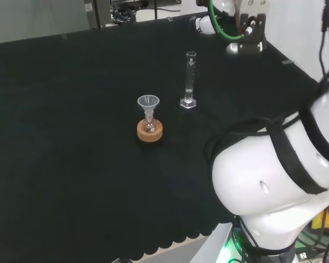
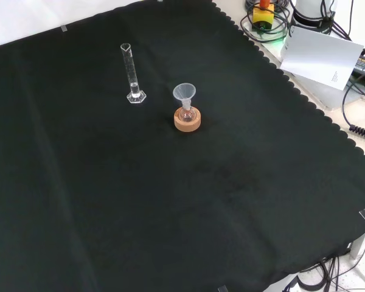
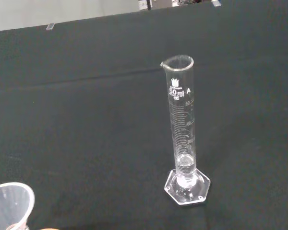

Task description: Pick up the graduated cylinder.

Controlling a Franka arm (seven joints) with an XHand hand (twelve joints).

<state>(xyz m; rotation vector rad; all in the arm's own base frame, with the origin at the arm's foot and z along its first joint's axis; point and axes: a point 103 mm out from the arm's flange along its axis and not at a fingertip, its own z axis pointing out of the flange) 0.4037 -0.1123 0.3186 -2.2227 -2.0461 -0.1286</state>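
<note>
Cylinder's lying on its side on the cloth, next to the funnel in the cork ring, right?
Not quite. The cylinder stands upright on its hexagonal base, as the head view shows. The rest holds: it is on the cloth, beside the funnel in the cork ring.

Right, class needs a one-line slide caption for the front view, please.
Front view: an upright glass cylinder stands untouched on black cloth, apart from a funnel in a small flask on a cork ring.
</note>
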